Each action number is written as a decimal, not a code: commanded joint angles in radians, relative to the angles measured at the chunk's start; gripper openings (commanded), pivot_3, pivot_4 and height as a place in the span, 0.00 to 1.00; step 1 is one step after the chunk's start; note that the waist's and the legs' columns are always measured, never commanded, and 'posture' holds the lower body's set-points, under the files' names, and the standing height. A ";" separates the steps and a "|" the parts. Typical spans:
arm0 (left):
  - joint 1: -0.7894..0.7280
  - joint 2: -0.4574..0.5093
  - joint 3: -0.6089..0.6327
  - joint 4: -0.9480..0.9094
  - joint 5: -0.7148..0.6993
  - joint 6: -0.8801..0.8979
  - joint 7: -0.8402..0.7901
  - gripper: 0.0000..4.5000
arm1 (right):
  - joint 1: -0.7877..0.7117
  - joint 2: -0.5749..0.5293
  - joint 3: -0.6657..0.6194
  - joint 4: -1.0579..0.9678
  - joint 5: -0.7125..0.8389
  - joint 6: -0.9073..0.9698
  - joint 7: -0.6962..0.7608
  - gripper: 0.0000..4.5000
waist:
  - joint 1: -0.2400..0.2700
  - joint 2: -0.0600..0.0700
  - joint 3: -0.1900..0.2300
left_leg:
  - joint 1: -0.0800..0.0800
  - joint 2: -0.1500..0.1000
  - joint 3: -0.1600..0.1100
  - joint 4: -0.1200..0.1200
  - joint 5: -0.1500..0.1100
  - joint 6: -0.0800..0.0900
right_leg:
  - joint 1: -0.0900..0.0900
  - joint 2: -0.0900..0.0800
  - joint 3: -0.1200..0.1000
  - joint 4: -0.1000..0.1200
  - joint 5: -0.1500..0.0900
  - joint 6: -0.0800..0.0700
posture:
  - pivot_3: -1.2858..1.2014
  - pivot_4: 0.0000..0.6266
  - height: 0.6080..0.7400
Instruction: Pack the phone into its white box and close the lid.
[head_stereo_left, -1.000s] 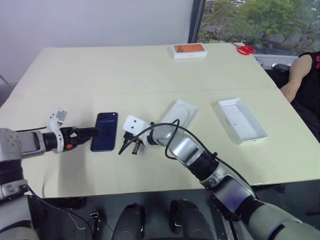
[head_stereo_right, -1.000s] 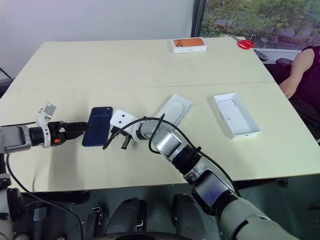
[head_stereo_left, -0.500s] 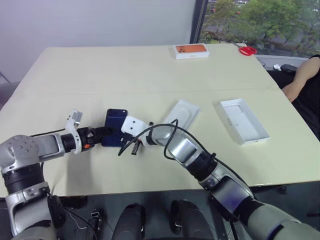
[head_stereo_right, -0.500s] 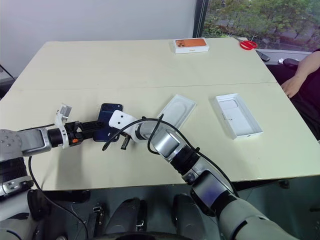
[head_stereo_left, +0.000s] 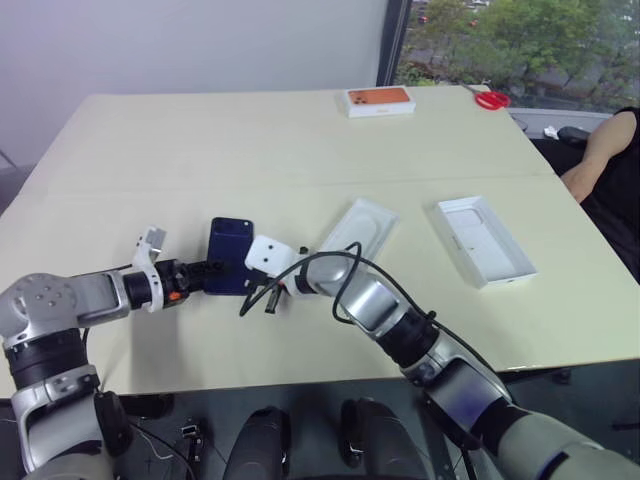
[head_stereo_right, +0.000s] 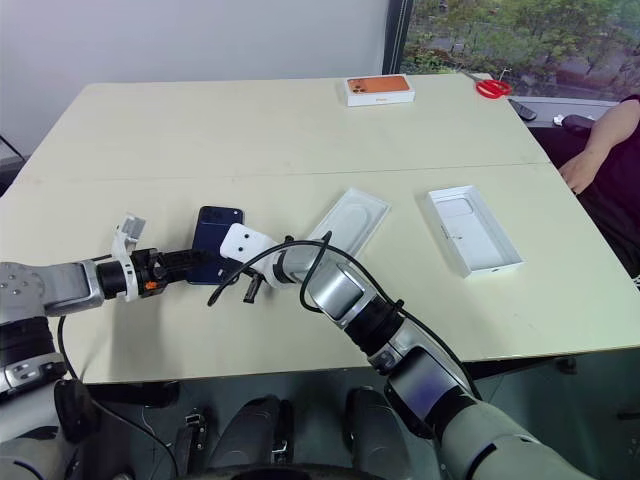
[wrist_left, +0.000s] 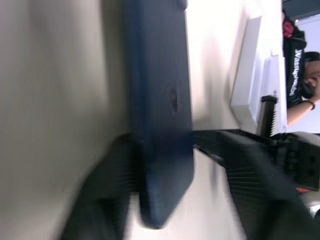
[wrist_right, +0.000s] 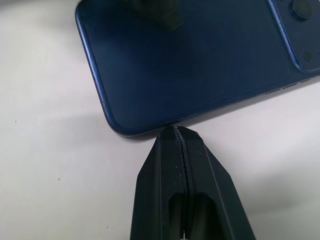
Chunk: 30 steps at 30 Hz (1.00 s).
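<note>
The phone (head_stereo_left: 230, 255) lies dark blue, back up, near the table's front left. My left gripper (head_stereo_left: 210, 271) reaches in from the left and is closing on the phone's left edge; in the left wrist view its fingers (wrist_left: 235, 160) are on both sides of the phone (wrist_left: 160, 100). My right gripper (wrist_right: 176, 131) is shut, its tips touching the phone's long edge (wrist_right: 190, 60) from the right. The lid (head_stereo_left: 485, 240) lies open side up at the right, plain white inside. The white box is in view.
A flat white insert with an oval recess (head_stereo_left: 358, 225) lies just right of my right arm. A box with an orange phone picture (head_stereo_left: 380, 100) and red scissors (head_stereo_left: 490, 98) sit at the table's far edge. A person's arm (head_stereo_left: 600, 150) is at the right.
My left arm swung in to the right and pushed the phone against my right gripper's tips. Its jaws then narrowed onto the phone. The right gripper held still.
</note>
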 joint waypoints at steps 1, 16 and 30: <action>-0.011 0.003 0.025 0.002 -0.028 0.008 -0.007 0.27 | 0.011 -0.003 -0.009 -0.054 -0.009 0.012 -0.001 0.00 | 0.000 0.000 0.000 | 0.000 0.000 0.000 0.000 0.000 0.000 | 0.000 0.000 0.000 0.000 0.000 0.000 | 0.52 0.24 1.00; -0.022 -0.027 0.084 0.051 -0.095 0.008 0.032 0.01 | 0.042 -0.067 -0.026 -0.250 -0.017 0.121 -0.002 0.00 | 0.000 0.000 0.000 | -0.001 0.000 0.000 -0.001 0.000 0.000 | -0.001 0.000 0.000 -0.001 0.000 0.000 | 0.52 0.24 1.00; -0.228 -0.070 0.059 0.043 -0.170 0.008 0.063 0.01 | 0.089 -0.305 -0.219 -0.725 0.107 0.376 0.086 0.00 | 0.015 -0.002 0.001 | -0.005 0.000 -0.002 -0.001 0.001 -0.001 | -0.002 0.000 -0.002 -0.002 0.000 0.000 | 0.52 0.24 1.00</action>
